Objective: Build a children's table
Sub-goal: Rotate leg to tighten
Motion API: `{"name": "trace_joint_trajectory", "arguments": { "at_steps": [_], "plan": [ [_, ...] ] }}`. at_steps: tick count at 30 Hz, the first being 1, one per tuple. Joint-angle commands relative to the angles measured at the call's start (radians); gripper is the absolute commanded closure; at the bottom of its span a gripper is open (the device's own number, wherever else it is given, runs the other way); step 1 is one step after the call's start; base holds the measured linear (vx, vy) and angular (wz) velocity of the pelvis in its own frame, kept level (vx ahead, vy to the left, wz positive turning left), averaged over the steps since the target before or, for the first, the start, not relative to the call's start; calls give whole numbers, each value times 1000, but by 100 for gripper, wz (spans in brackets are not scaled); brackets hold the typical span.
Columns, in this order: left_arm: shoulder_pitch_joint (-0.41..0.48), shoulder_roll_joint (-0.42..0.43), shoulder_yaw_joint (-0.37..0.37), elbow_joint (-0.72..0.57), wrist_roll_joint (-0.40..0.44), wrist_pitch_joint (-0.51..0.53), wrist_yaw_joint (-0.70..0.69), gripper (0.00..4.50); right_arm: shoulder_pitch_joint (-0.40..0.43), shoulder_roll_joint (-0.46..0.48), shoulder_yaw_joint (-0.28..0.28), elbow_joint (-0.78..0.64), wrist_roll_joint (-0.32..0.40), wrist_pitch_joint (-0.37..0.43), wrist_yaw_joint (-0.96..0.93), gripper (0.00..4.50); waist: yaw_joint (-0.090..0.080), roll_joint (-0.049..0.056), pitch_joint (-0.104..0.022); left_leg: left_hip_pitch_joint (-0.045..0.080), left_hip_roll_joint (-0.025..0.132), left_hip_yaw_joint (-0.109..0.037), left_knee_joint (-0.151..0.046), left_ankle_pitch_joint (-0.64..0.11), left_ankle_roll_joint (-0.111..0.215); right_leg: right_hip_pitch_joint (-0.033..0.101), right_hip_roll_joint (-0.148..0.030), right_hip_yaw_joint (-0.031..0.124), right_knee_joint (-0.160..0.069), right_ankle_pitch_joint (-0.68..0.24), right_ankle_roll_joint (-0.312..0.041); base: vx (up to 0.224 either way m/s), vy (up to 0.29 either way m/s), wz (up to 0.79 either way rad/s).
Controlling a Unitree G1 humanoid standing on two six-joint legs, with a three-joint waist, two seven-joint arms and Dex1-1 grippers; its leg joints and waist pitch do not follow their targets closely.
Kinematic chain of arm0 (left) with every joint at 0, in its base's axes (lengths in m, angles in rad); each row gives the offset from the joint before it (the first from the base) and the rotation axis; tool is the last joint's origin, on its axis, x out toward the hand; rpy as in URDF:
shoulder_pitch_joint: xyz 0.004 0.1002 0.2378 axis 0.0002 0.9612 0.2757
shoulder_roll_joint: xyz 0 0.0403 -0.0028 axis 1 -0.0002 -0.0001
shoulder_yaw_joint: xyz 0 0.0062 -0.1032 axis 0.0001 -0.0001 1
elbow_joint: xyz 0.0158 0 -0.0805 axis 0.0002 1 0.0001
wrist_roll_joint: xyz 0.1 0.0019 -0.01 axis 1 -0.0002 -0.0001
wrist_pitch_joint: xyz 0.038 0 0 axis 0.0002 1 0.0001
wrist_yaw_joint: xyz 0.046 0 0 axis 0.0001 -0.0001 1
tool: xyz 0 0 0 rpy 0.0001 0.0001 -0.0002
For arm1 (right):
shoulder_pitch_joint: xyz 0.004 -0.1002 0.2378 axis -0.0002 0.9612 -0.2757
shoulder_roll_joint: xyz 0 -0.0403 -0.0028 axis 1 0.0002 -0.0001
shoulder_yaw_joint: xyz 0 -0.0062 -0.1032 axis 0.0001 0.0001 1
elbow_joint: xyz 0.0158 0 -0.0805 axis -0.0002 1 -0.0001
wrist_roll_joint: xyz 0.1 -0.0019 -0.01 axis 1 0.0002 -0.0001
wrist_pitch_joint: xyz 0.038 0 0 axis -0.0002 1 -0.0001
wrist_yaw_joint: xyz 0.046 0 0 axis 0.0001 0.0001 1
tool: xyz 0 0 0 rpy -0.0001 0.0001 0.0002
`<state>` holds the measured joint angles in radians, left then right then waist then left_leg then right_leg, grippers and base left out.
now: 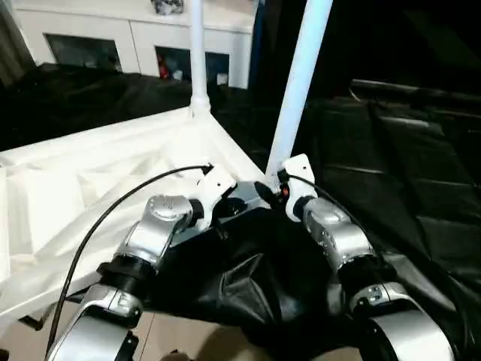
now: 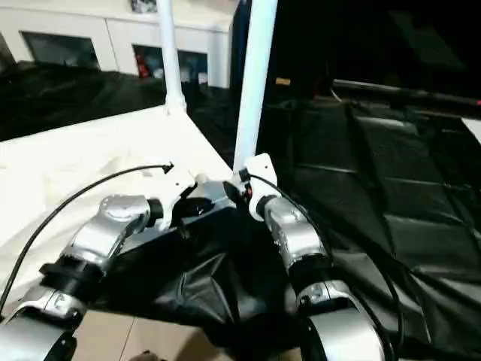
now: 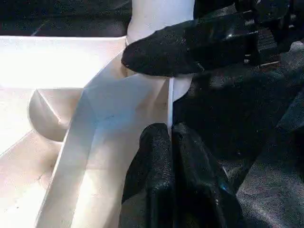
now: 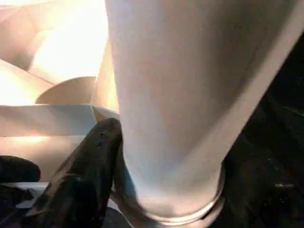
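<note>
The table top (image 1: 90, 180) lies upside down, ribbed underside up, on black sheeting (image 1: 406, 195). Two legs stand in its sockets: a far leg (image 1: 197, 53) at the back corner and a near leg (image 1: 299, 83) at the corner next to the robot, leaning slightly to the right. Behind stands a white cabinet (image 1: 135, 37) with glass doors.

From the head views, both silver forearms meet at the near corner. The left gripper (image 1: 225, 197) sits at the top's edge and the right gripper (image 1: 279, 184) at the foot of the near leg, but how the jaws stand cannot be read from up here.

The left wrist view supplies this. The left jaws are pinched tight on the thin rim wall of the top (image 3: 114, 123), one black finger (image 3: 152, 175) on each side of it. Beyond them, a finger of the right gripper (image 3: 190, 47) lies across the base of the near leg (image 3: 156, 14).

The right wrist view shows the near leg (image 4: 180, 95) up close, its collar seated in the corner socket. One black finger (image 4: 85, 180) presses against its side; the right jaws stand only partly open. The curved ribs of the underside (image 4: 61, 90) glow beyond.
</note>
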<state>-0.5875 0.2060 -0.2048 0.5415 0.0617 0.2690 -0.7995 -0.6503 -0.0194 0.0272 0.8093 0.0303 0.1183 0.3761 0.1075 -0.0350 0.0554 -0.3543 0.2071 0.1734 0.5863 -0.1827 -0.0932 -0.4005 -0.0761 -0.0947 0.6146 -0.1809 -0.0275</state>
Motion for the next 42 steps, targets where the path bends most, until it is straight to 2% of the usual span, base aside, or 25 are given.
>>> {"name": "trace_joint_trajectory", "arguments": {
  "at_steps": [1,3,4,8,10,11,12,14,15,16,17,19,21,22,25,27,28,34,35,40,41,42],
  "plan": [
    [-33,-60,-29,-17,-23,-48,12,450,-6,83,61,6,24,-5,97,99,-3,7,-69,4,27,-4,-69,-156,19,56,-76,60,-67,-149,-185,0,0,0],
    [-13,-30,-39,-36,-31,-76,-38,450,-7,49,68,4,22,-42,135,78,-2,8,-69,5,28,-5,-70,-177,14,55,-79,60,-71,-190,-174,0,0,0],
    [-8,-25,-39,-41,-34,-80,-49,450,-5,40,71,-1,21,-47,147,68,-4,13,-68,5,28,-6,-71,-183,11,55,-78,61,-72,-197,-174,0,0,0],
    [31,21,-38,-89,-65,-86,-145,450,22,-43,102,-57,15,-93,302,59,-7,10,-69,1,29,-5,-69,-172,25,58,-77,60,-67,-158,-185,0,0,0],
    [39,31,-40,-98,-72,-102,-172,450,29,-59,109,-67,14,-96,336,59,-7,10,-68,1,29,-4,-68,-166,36,57,-76,60,-67,-152,-197,0,0,0],
    [48,41,-42,-111,-81,-110,-200,450,36,-76,112,-80,19,-97,373,59,-8,5,-67,2,29,-3,-68,-168,37,57,-76,60,-69,-160,-197,0,0,0],
    [58,52,-45,-128,-93,-114,-231,450,42,-92,114,-93,25,-95,405,59,-6,8,-67,4,30,-4,-68,-177,38,56,-76,60,-69,-180,-196,0,0,0],
    [78,85,-51,-160,-111,-117,-292,450,54,-129,121,-120,38,-94,482,59,-4,7,-64,4,32,-5,-71,-193,39,55,-78,60,-73,-214,-187,0,0,0],
    [86,104,-54,-174,-116,-113,-318,450,62,-151,129,-136,45,-90,531,59,-4,2,-64,4,32,-5,-70,-197,41,55,-77,60,-73,-228,-182,0,0,0],
    [92,115,-54,-184,-119,-109,-334,450,66,-164,134,-145,49,-89,564,59,-2,4,-64,5,33,-6,-71,-197,41,55,-78,60,-73,-231,-182,0,0,0],
    [99,134,-55,-194,-123,-113,-360,450,75,-185,143,-161,54,-88,609,59,-3,0,-64,3,32,-5,-70,-194,44,55,-77,60,-72,-230,-182,0,0,0],
    [109,164,-55,-207,-127,-112,-396,450,90,-217,158,-188,63,-77,677,59,0,3,-63,3,33,-4,-70,-189,50,53,-76,60,-73,-229,-181,0,0,0],
    [113,180,-54,-213,-128,-118,-414,450,97,-231,163,-199,67,-72,708,59,7,0,-63,3,34,-4,-70,-179,53,53,-76,60,-70,-229,-181,0,0,0],
    [115,184,-54,-215,-129,-122,-419,450,99,-235,163,-203,68,-71,716,85,6,0,-64,4,34,-4,-70,-178,50,51,-76,60,-70,-225,-185,0,0,0],
    [135,213,-42,-246,-148,-109,-453,450,103,-251,166,-205,65,-69,743,108,5,1,-64,5,34,-5,-70,-177,43,51,-76,59,-69,-215,-194,0,0,0],
    [150,230,-44,-266,-160,-101,-470,450,106,-259,173,-215,70,-61,760,108,4,-2,-66,3,33,-4,-69,-168,44,54,-75,59,-65,-192,-201,0,0,0],
    [154,234,-45,-271,-162,-100,-474,450,106,-261,175,-219,73,-57,766,134,5,-1,-66,3,33,-3,-68,-161,50,53,-75,60,-64,-179,-203,0,0,0],
    [170,246,-44,-282,-169,-96,-495,450,115,-256,185,-235,69,-47,784,160,4,-3,-64,4,33,-3,-69,-174,42,52,-75,60,-68,-217,-193,0,0,0],
    [170,246,-44,-282,-169,-96,-495,450,115,-256,185,-235,69,-47,784,176,4,-2,-64,4,33,-3,-69,-172,42,52,-75,60,-67,-216,-193,0,0,0],
    [174,246,-44,-289,-174,-88,-483,450,121,-255,189,-240,72,-43,788,188,4,-3,-66,3,32,-3,-68,-159,43,53,-74,60,-65,-194,-196,0,0,0],
    [173,241,-43,-283,-169,-83,-458,450,126,-250,190,-244,75,-41,780,189,5,5,-66,4,33,-4,-68,-159,42,52,-74,60,-64,-190,-197,0,0,0],
    [167,231,-38,-271,-158,-77,-426,450,127,-242,186,-242,77,-42,764,189,3,1,-66,3,32,-3,-68,-164,40,53,-73,60,-65,-186,-198,0,0,0]
  ]
}}
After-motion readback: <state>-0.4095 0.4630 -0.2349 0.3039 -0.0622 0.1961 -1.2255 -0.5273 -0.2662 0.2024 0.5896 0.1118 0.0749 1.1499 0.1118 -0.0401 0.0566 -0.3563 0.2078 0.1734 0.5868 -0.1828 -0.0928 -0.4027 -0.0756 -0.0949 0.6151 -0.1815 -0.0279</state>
